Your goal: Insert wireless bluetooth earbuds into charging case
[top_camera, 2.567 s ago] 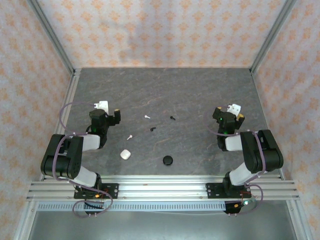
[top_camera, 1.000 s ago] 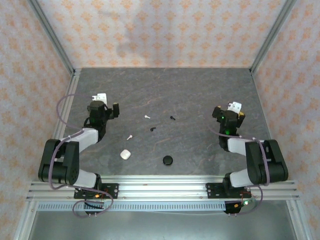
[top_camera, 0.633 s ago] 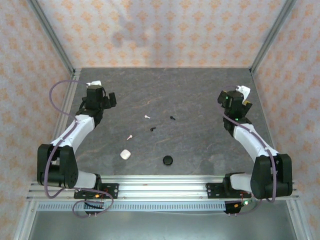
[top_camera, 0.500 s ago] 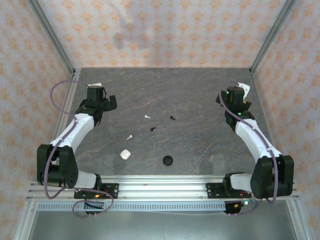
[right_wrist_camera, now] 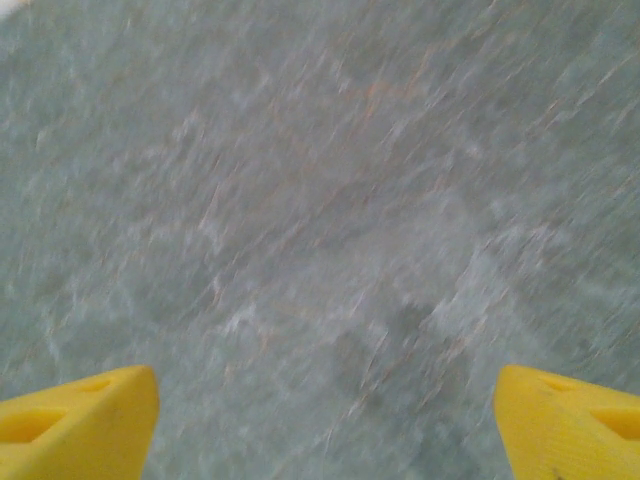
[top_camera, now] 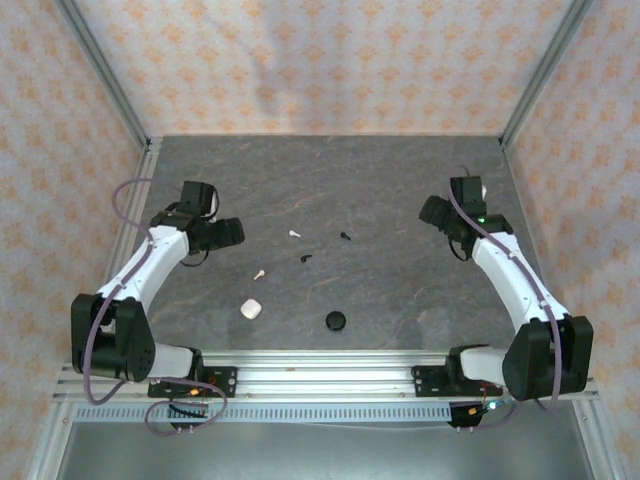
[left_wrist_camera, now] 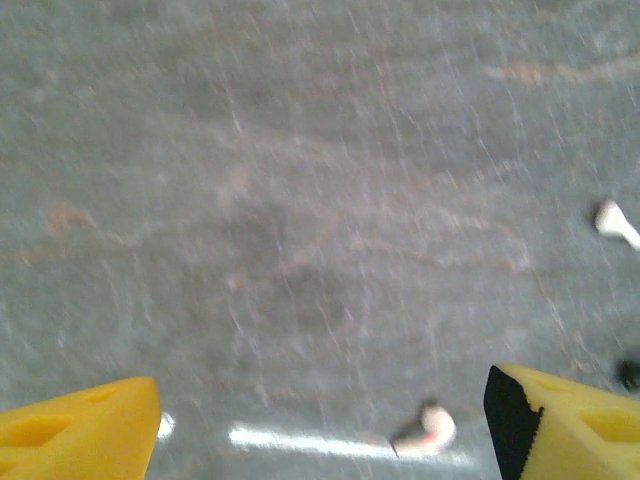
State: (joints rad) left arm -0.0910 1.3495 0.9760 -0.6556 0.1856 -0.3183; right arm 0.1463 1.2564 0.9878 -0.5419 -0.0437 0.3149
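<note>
We see a dark grey, stone-patterned table with four tiny earbuds lying loose near its middle. One small white plastic earbud with a short stem lies toward the far side. A second white earbud lies nearer to the arm bases and more to the left. One small black plastic earbud lies to the right of the first white one. A second black earbud lies between these two and a little nearer. All four are apart from each other.

Closer to the arm bases are a small rounded white plastic charging case and a small round black plastic charging case, well apart. We cannot tell if they are open. All the earbuds lie on the table, outside the cases.

The left tool is to the left of the earbuds. In its wrist view, its yellow fingertips are spread wide and hold nothing. This blurred view shows a white earbud near the right-hand fingertip and another by the right edge.

The right tool is on the right side of the table, well apart from the earbuds. Its yellow fingertips are also spread wide above the blurred table surface.
</note>
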